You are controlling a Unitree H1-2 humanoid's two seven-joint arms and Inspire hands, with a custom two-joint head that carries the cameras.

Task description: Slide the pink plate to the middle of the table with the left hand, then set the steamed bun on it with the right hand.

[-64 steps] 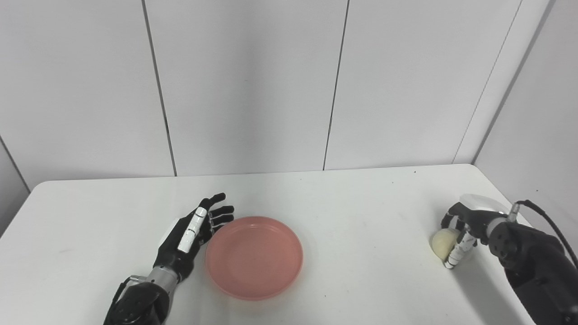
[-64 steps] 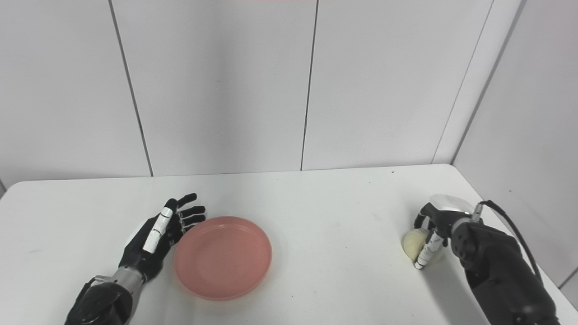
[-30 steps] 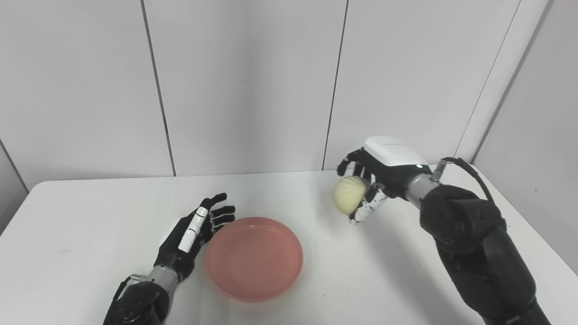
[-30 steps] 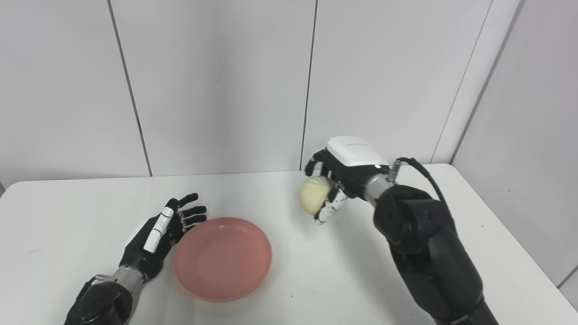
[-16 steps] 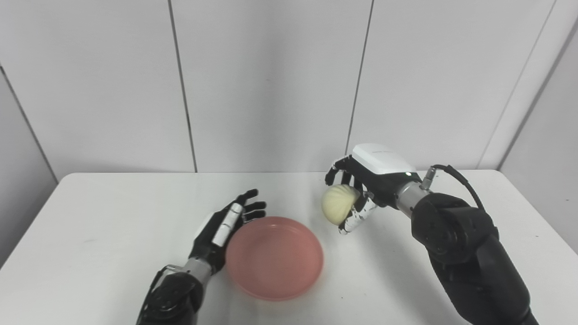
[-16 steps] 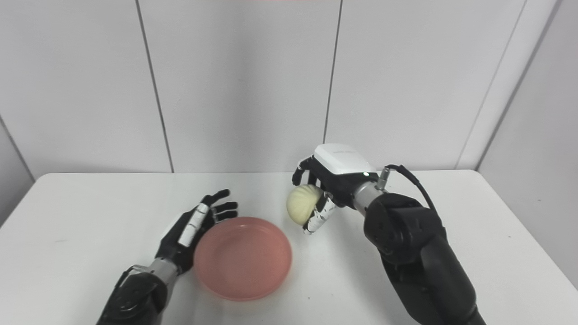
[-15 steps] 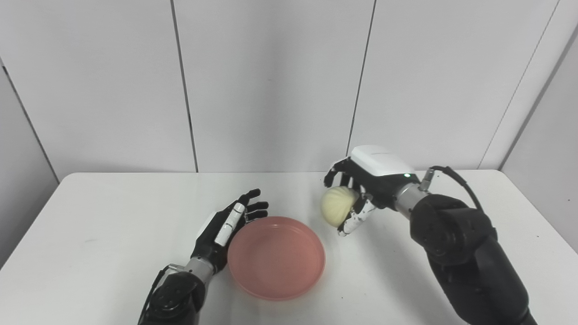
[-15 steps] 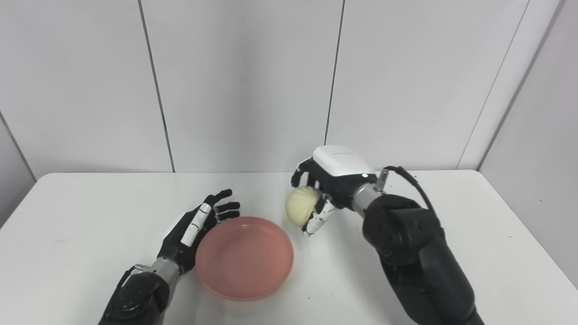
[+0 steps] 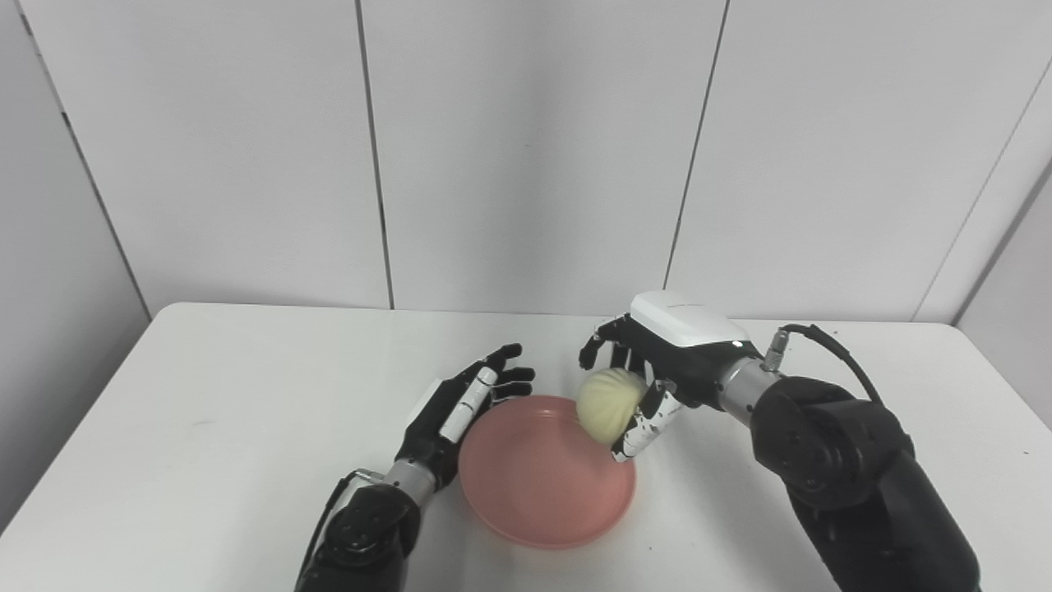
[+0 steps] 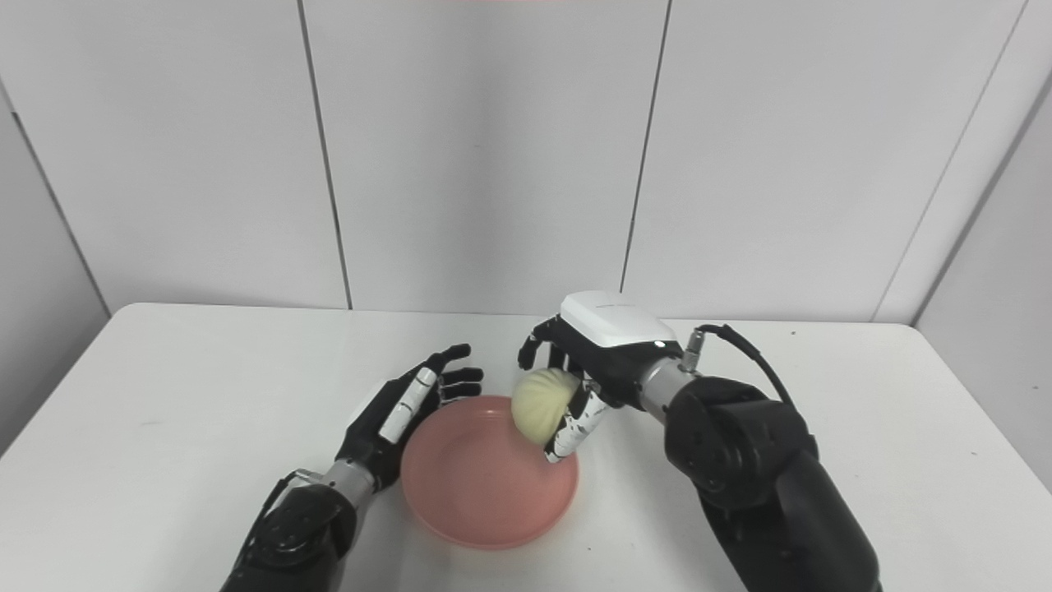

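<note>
The pink plate [image 9: 538, 485] lies on the white table [image 9: 230, 411], near its middle. My left hand [image 9: 460, 407] rests open against the plate's left rim, fingers spread and pointing away from me. A pale, round steamed bun [image 9: 604, 396] is held in my right hand [image 9: 657, 362], whose fingers are closed around it. The bun hangs in the air over the plate's right edge, above the dish. In the right eye view the bun [image 10: 538, 396] and the plate [image 10: 485, 485] show the same arrangement.
Grey wall panels [image 9: 526, 148] stand behind the table's far edge. A side wall [image 9: 49, 312] closes in at the left. The black forearm of the right arm [image 9: 846, 469] crosses the table's right front part.
The right hand has carried the bun leftward and lower, from beside the plate to over its right edge. The camera has shifted, moving the whole scene rightward. The left hand stays at the rim.
</note>
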